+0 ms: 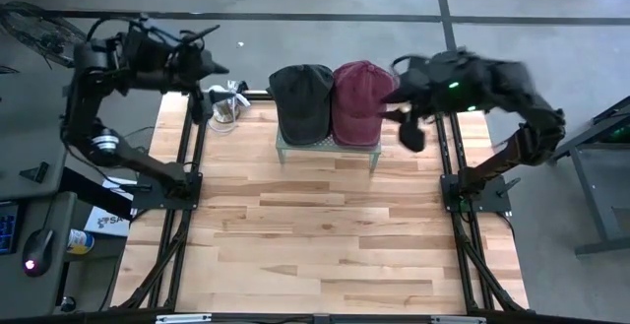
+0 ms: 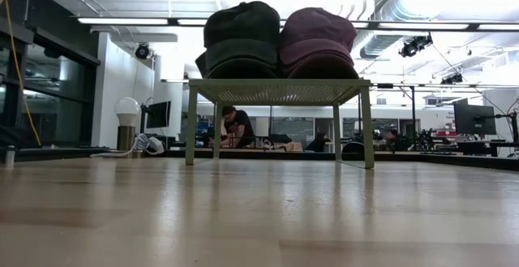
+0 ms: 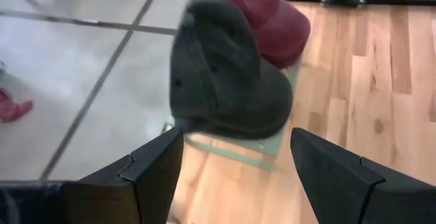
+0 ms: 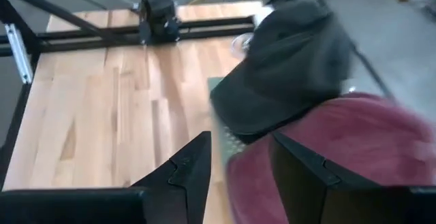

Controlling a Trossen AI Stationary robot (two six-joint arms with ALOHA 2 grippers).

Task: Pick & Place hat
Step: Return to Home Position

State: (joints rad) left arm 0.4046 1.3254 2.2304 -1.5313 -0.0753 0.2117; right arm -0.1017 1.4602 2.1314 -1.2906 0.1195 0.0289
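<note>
At ten o'clock, over the far left corner of the worktop (image 1: pixel 325 226), my left gripper (image 1: pixel 215 68) hangs with its fingers (image 3: pixel 153 176) spread wide. It holds nothing and touches nothing. From my left wrist, the black caps (image 3: pixel 225 74) show through that wide gap, well beyond the fingertips.

Moving right to twelve o'clock, a small pale green shelf (image 1: pixel 330 150) stands on the worktop at its far edge. It carries two stacks side by side and touching. The black caps (image 1: pixel 300 102) sit on the nine o'clock side and the dark red caps (image 1: pixel 359 102) on the three o'clock side. The table-level camera shows both stacks resting on top of the shelf (image 2: pixel 276 90).

At about two o'clock, my right gripper (image 1: pixel 406 117) is just beside the red stack's three o'clock edge. Its fingers (image 4: pixel 191 173) are parted, less widely than the left ones, and it holds nothing. From my right wrist, the dark red caps (image 4: pixel 340 149) lie beneath and beyond the fingertips. I cannot tell whether a finger brushes the fabric.
</note>
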